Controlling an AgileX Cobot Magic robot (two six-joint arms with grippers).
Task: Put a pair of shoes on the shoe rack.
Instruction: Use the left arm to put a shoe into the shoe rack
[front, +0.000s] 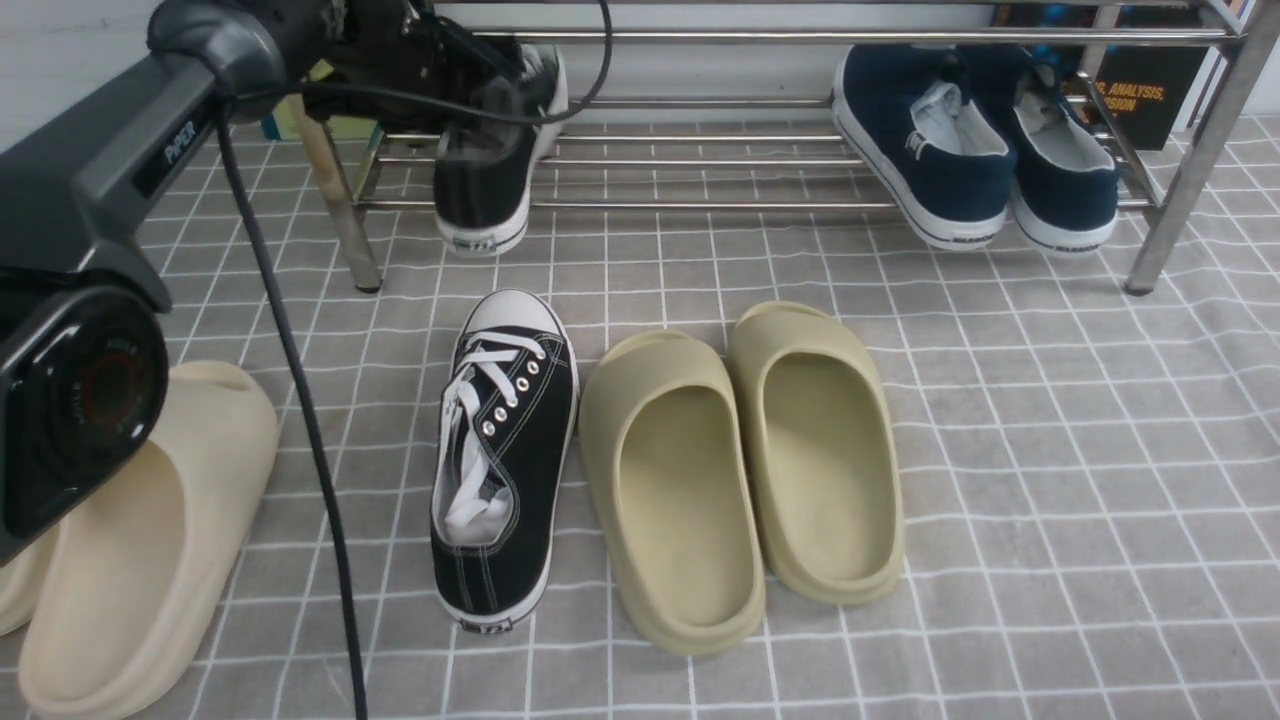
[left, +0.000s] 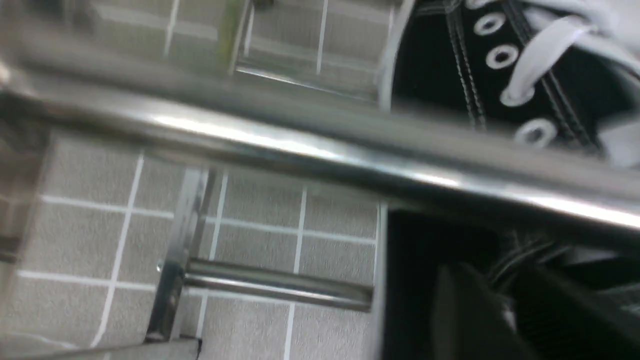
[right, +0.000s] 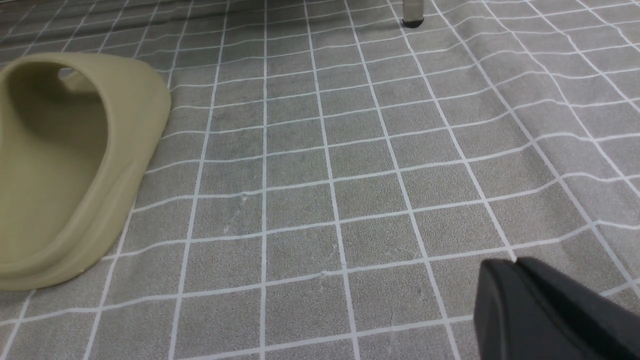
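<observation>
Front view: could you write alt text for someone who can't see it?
One black sneaker sits on a metal rack by the robot's left arm; its mate waits on the floor beside green slippers.
</observation>
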